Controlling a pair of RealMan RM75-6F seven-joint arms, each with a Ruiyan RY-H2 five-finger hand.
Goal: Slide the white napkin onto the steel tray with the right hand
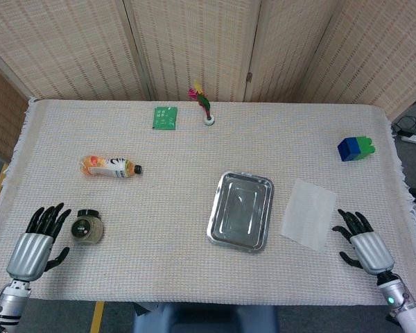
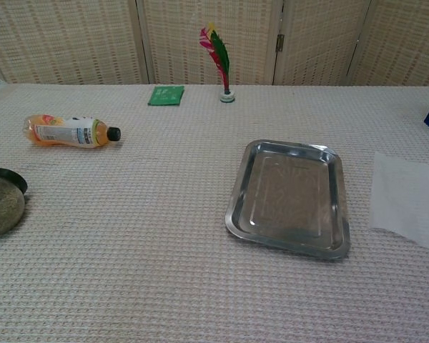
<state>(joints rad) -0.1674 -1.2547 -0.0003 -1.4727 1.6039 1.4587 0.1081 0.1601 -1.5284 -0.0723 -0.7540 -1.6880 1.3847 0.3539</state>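
The right robot hand [image 1: 360, 242] is held spread, empty, beside the napkin [image 1: 308, 214]. The napkin should be pressed flat and dragged sideways onto the tray [image 1: 240, 210].

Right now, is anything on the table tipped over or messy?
Yes: the orange drink bottle lies on its side, cap on, nothing spilled. The white napkin sits a bit crooked beside the steel tray, flat. The jar with the black lid also lies on its side. Everything else looks tidy.

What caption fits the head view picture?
Right hand open beside the napkin, which lies next to the empty tray.
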